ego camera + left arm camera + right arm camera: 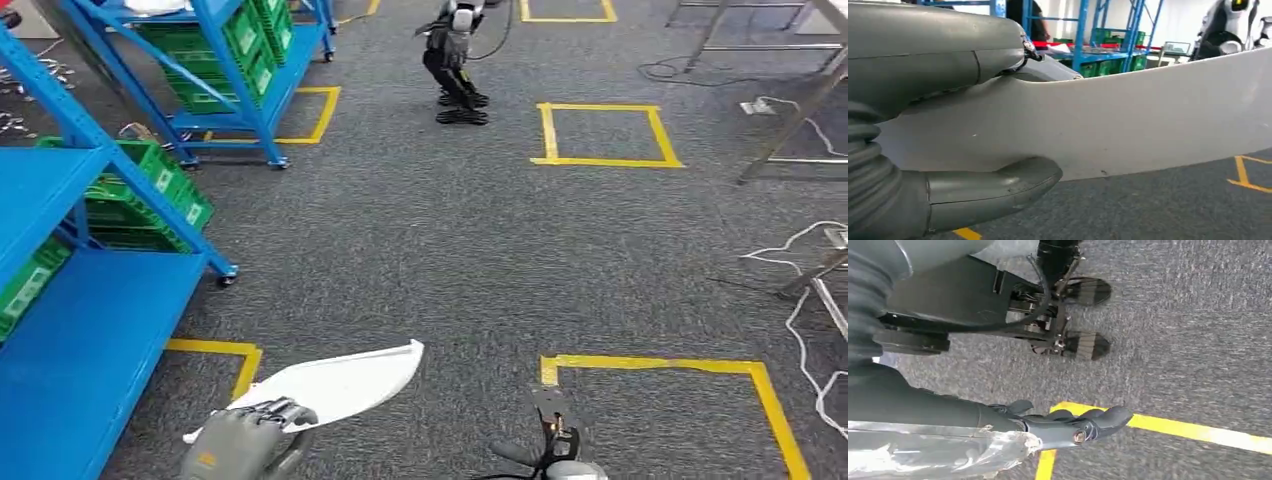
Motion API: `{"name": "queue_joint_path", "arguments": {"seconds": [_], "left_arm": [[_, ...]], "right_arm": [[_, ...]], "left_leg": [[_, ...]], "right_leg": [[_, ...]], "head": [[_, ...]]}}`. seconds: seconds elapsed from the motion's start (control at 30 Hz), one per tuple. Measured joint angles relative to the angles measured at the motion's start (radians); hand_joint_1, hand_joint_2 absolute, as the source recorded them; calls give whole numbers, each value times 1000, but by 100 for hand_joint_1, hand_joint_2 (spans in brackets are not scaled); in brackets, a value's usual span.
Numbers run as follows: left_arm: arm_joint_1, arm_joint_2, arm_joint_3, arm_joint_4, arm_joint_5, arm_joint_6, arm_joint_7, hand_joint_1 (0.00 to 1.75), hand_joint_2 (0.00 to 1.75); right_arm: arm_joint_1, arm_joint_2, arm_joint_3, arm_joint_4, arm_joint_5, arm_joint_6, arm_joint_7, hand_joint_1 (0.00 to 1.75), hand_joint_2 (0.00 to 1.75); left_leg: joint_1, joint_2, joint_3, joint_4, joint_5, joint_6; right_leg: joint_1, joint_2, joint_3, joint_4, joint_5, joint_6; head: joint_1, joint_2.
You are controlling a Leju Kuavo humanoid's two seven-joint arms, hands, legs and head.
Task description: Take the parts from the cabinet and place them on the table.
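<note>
A long, curved white panel part (pixel 340 385) hangs low over the grey carpet, and my left hand (pixel 240 440) grips it at its near end. In the left wrist view the same white part (pixel 1148 120) stretches away from my left hand (pixel 948 60), with the fingers over its upper edge and the thumb (pixel 993 187) under it. My right hand (pixel 555 450) hangs beside my body near a yellow tape corner. In the right wrist view my right hand (pixel 1073 427) holds nothing, its dark fingers stretched out above the floor.
A blue shelf rack (pixel 90 300) with green bins (pixel 150 180) stands close on the left, a second rack (pixel 240 60) behind it. Another humanoid robot (pixel 455 60) stands ahead. Yellow tape squares (pixel 605 135) mark the carpet. Metal frame legs (pixel 800 110) and white cables (pixel 810 330) lie right.
</note>
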Motion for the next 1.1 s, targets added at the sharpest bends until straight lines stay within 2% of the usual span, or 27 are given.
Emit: {"name": "queue_joint_path", "arguments": {"seconds": [0.03, 0.07, 0.13, 0.17, 0.2, 0.27, 0.3, 0.33, 0.37, 0.4, 0.43, 0.5, 0.53, 0.57, 0.63, 0.67, 0.7, 0.73, 0.77, 0.8, 0.87, 0.9, 0.93, 0.97, 1.0, 1.07, 1.1], "left_arm": [[-2, 5, -6, 2, 3, 0, 7, 175, 175], [-4, 8, -10, 3, 7, 0, 13, 175, 175], [-9, 15, -18, 5, 11, 0, 16, 175, 175], [-11, 18, -20, 5, 11, 1, 16, 175, 175], [-12, 20, -21, 5, 11, 2, 16, 175, 175], [-14, 22, -24, 6, 11, 5, 17, 175, 175], [-17, 25, -27, 7, 10, 6, 19, 175, 175], [-22, 28, -32, 8, 9, 8, 20, 175, 175], [-24, 30, -38, 8, 8, 10, 22, 175, 175], [-25, 34, -42, 10, 6, 11, 27, 175, 175], [-26, 35, -45, 10, 3, 14, 29, 175, 175], [-29, 39, -48, 14, 1, 18, 32, 175, 175], [-29, 40, -49, 16, 1, 19, 35, 175, 175], [-31, 42, -51, 17, 1, 21, 37, 175, 175], [-32, 44, -54, 18, 1, 21, 41, 175, 175], [-33, 45, -55, 18, 1, 21, 42, 175, 175], [-33, 47, -55, 19, 1, 21, 44, 175, 175], [-33, 50, -56, 19, 1, 21, 46, 175, 175], [-37, 51, -57, 21, 1, 21, 47, 175, 175], [-38, 53, -59, 21, -1, 21, 47, 175, 175], [-44, 57, -62, 23, 0, 21, 47, 175, 175], [-49, 60, -65, 24, -1, 21, 47, 175, 175], [-48, 63, -68, 26, -1, 21, 47, 175, 175], [-47, 65, -68, 28, -1, 21, 50, 175, 175], [-47, 67, -69, 29, -1, 21, 51, 175, 175], [-47, 69, -70, 32, -1, 22, 54, 175, 175], [-47, 70, -70, 33, -1, 23, 55, 175, 175]], "right_arm": [[0, 0, 0, 1, -3, -1, 0, 0, 175], [0, 0, 0, 2, -5, -1, 0, 0, 175], [-1, 0, 0, 2, -7, 0, 0, 0, 175], [-1, 1, 0, 3, -8, 2, 0, 0, 175], [-2, 3, 0, 4, -9, 4, 0, 0, 175], [-3, 2, 0, 8, -13, 4, 0, 0, 175], [-3, 2, 0, 10, -20, 3, -1, 0, 175], [-3, 1, 0, 13, -24, 3, 0, 0, 175], [-4, 0, 0, 13, -26, 3, -1, 0, 175], [-5, 0, 2, 15, -31, 2, -2, 0, 175], [-6, 0, 4, 16, -31, 2, -2, 0, 175], [-6, 0, 7, 21, -32, 3, -1, 0, 175], [-6, 0, 7, 22, -34, 3, -1, 0, 175], [-6, 0, 7, 23, -34, 3, -1, 0, 175], [-6, 0, 8, 24, -34, 5, -1, 0, 175], [-6, 0, 8, 24, -34, 6, 0, 0, 175], [-5, 0, 8, 26, -35, 7, 0, 0, 175], [-7, 0, 8, 30, -35, 7, 1, 0, 175], [-8, 3, 9, 30, -37, 8, 2, 0, 175], [-8, 3, 10, 30, -37, 8, 2, 0, 175], [-9, 2, 10, 29, -37, 7, 1, 0, 175], [-9, 2, 10, 29, -37, 7, 2, 0, 175], [-8, 2, 11, 29, -37, 8, 2, 0, 175], [-9, 2, 11, 29, -37, 9, 4, 0, 175], [-9, 2, 11, 29, -37, 9, 5, 0, 175], [-9, 2, 14, 31, -38, 8, 5, 0, 175], [-9, 2, 15, 31, -39, 7, 5, 0, 175]], "left_leg": [[-2, 0, -20, 33, 0, 2], [-4, -1, -18, 20, 27, 6], [-7, -15, 46, -117, 117, 20], [-7, -41, 88, -199, 154, 26], [-8, -80, 112, -252, 153, 33], [-8, -67, 129, -284, 138, 26], [-8, -60, 130, -293, 138, 34], [-8, -49, 140, -294, 137, 37], [-4, -41, 150, -297, 137, 40], [-4, -37, 159, -297, 133, 45], [-5, -26, 168, -297, 124, 49], [-5, -5, 190, -297, 100, 48], [-4, 5, 205, -297, 88, 46], [-3, 15, 223, -297, 74, 43], [1, 34, 268, -297, 42, 35], [4, 46, 298, -298, 18, 29], [2, 54, 312, -300, 0, 21], [-2, 61, 335, -298, -27, 15], [-4, 73, 346, -319, -34, 5], [3, 78, 368, -327, -25, -8], [10, 71, 337, -252, 35, -22], [13, 39, 285, -163, 71, -19], [13, 16, 218, -70, 82, -16], [12, 4, 151, -2, 51, -16], [10, 0, 97, 31, -8, -15], [6, 0, 19, 32, -140, -8], [5, 0, -1, 19, -169, -5]], "right_leg": [[2, 10, -1, 0, 0, -1], [2, 25, 0, 0, -3, -4], [3, 52, 4, 0, -6, -3], [2, 63, 7, 0, -7, -2], [5, 72, 6, 2, -9, 3], [3, 92, 1, -5, -10, 13], [3, 96, 4, 5, 2, 23], [4, 96, 7, -1, -4, 23], [6, 74, 1, 5, -15, 26], [12, 24, -13, 39, -29, 30], [10, 0, -52, 109, -51, 38], [4, -12, -160, 276, -96, 46], [0, -15, -200, 319, -103, 51], [-5, -17, -213, 314, -98, 56], [-14, -26, -191, 215, -60, 59], [-17, -49, -166, 126, -5, 63], [-19, -95, -156, 64, 82, 63], [-13, -125, -159, 44, 107, 46], [-4, -101, -147, 44, 89, 34], [-7, -87, -144, 37, 88, 25], [-3, -58, -118, 32, 70, 4], [-5, -46, -100, 25, 59, -2], [-5, -35, -84, 19, 46, -8], [-5, -22, -66, 13, 33, -13], [-5, -7, -46, 10, 19, -16], [-5, 27, 5, 8, -19, -14], [-5, 38, 30, 8, -27, -13]], "head": [[-1, 0], [0, 0], [0, 0], [-1, 0], [0, 0], [1, 0], [-1, 0], [3, 0], [2, 0], [12, 0], [15, 0], [15, 0], [15, 0], [16, 0], [15, 0], [16, 0], [20, 0], [23, 0], [18, 0], [14, 0], [14, 0], [13, 0], [7, 0], [6, 0], [6, 0], [5, 0], [3, 0]]}}
